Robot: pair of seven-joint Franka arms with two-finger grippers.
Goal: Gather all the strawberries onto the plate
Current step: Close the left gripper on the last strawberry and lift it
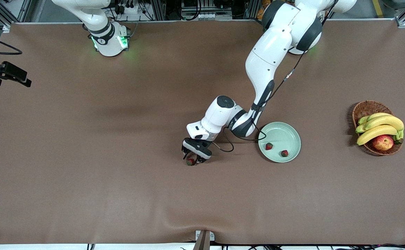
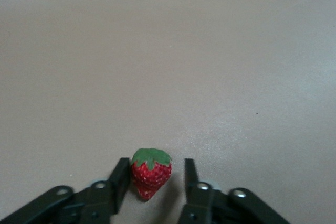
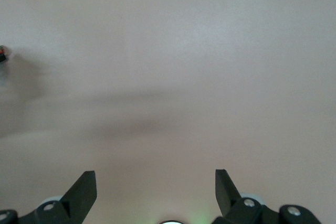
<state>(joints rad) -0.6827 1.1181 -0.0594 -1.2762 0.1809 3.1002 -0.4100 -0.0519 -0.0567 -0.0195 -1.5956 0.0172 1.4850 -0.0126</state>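
- Bracketing a third strawberry (image 2: 150, 172) on the brown table (image 1: 119, 173), the left gripper (image 1: 193, 160) is shown lowered; one finger (image 2: 119, 182) touches the berry, a small gap remains at the other, so a full grasp is not yet made.
- Two strawberries (image 1: 269, 146) (image 1: 284, 153) are seen lying apart in the plate (image 1: 285, 130), which sits toward the left arm's end from the third berry.
- The right gripper (image 3: 156, 190) is held spread wide above bare table; that arm waits.
- A wicker basket (image 1: 364, 109) holds bananas (image 1: 379, 126) and an apple (image 1: 383, 142).
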